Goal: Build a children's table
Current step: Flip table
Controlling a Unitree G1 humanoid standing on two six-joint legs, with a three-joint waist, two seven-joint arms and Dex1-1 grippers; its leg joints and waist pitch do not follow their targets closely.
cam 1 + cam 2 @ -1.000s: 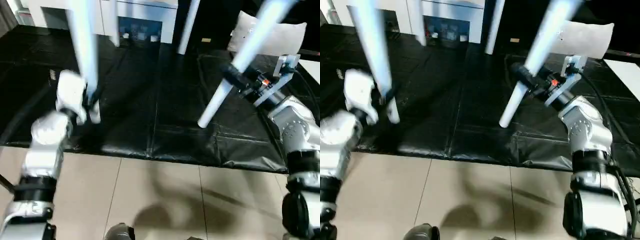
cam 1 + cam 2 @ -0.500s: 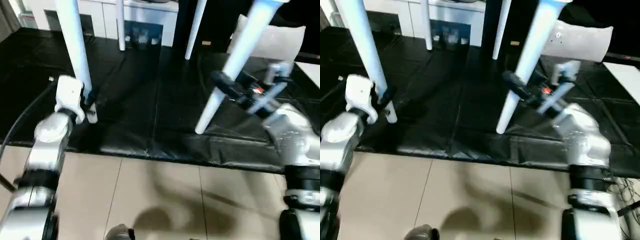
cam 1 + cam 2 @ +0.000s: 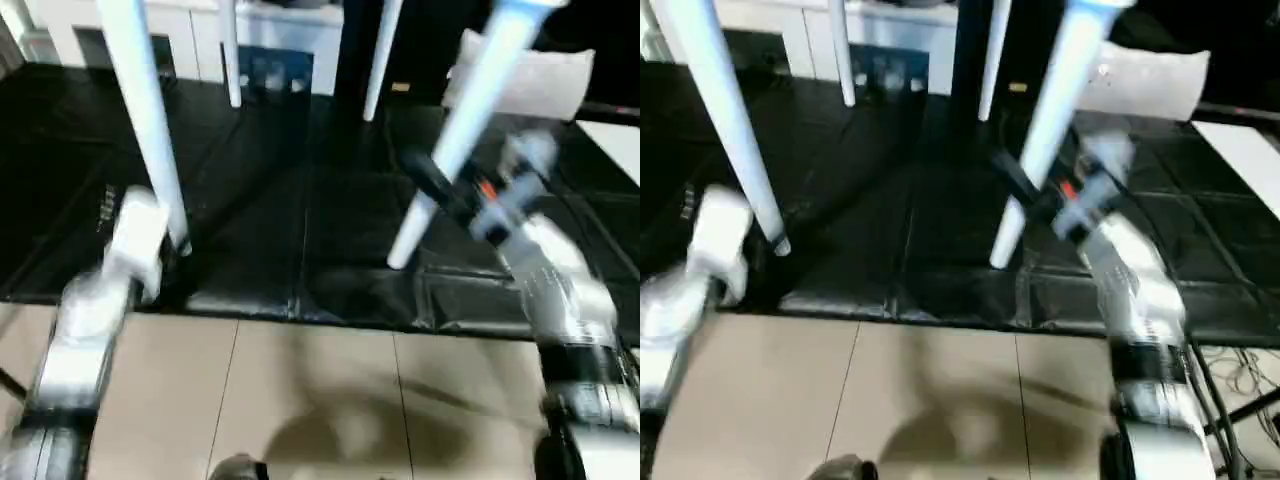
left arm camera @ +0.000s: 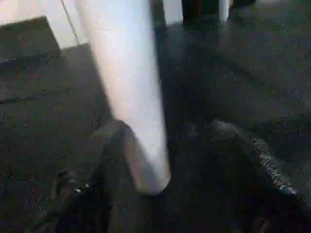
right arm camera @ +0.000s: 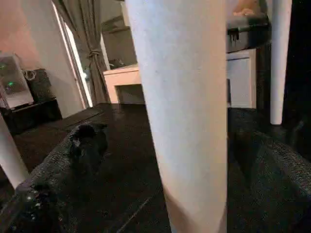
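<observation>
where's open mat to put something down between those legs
Bare black mat lies between the left-held leg and the right-held leg, up to the two far legs. Crowded by each pincer; tan floor nearest the camera is free too.

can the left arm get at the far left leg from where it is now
Probably not yet. The left gripper is busy at the near left leg, and the far left leg stands well beyond it across the black mat, though nothing lies between.

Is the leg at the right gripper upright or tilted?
Tilted. The right-hand leg slants from upper right down to lower left, while the leg by the left gripper stands nearer vertical.
</observation>
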